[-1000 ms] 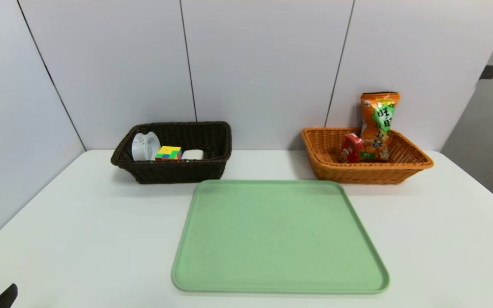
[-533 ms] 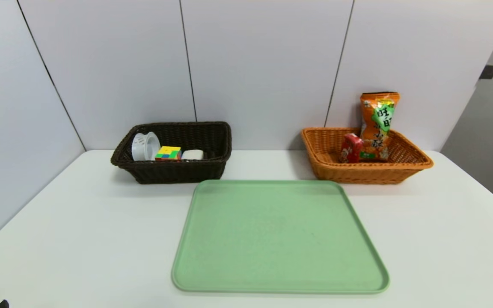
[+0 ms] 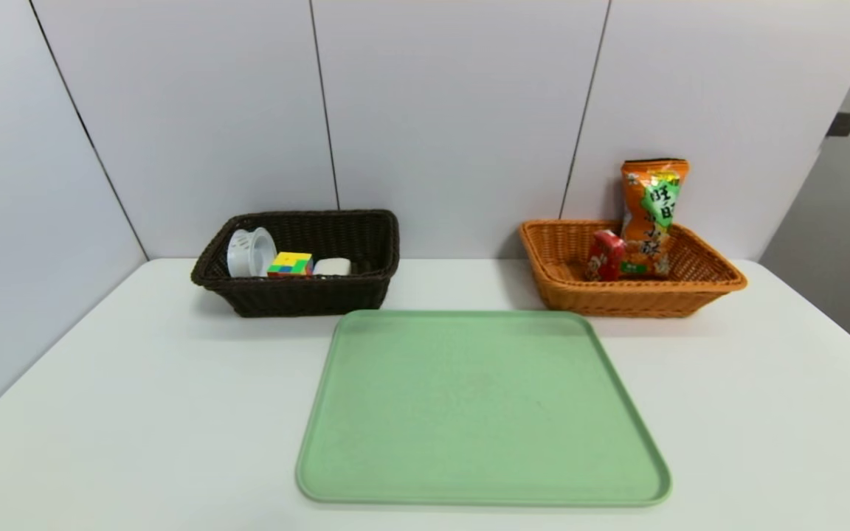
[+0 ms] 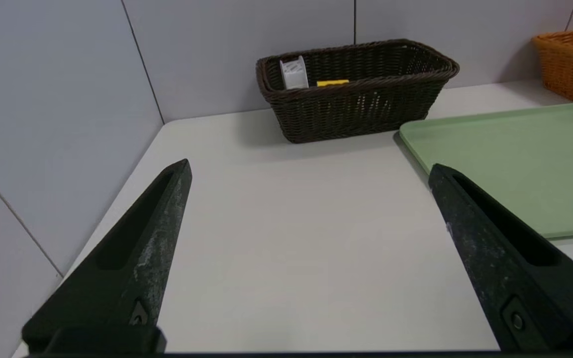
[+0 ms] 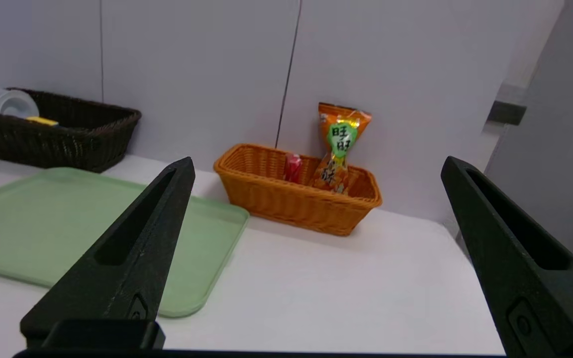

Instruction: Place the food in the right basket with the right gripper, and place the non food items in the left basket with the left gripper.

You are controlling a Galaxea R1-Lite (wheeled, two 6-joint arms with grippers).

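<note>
Left hand [image 4: 309,166] off table edge

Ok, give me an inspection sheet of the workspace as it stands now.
Surface: white table, green tray bare.
Job's things: puzzle cube, white ring roll and white block in dark basket; orange snack bag upright, red packet beside it, in tan basket.
Clutter: nothing seen.
Grippers: left gripper and right gripper open, empty, above the table.
Cables: nothing seen.
Surroundings: pale panelled wall.
</note>
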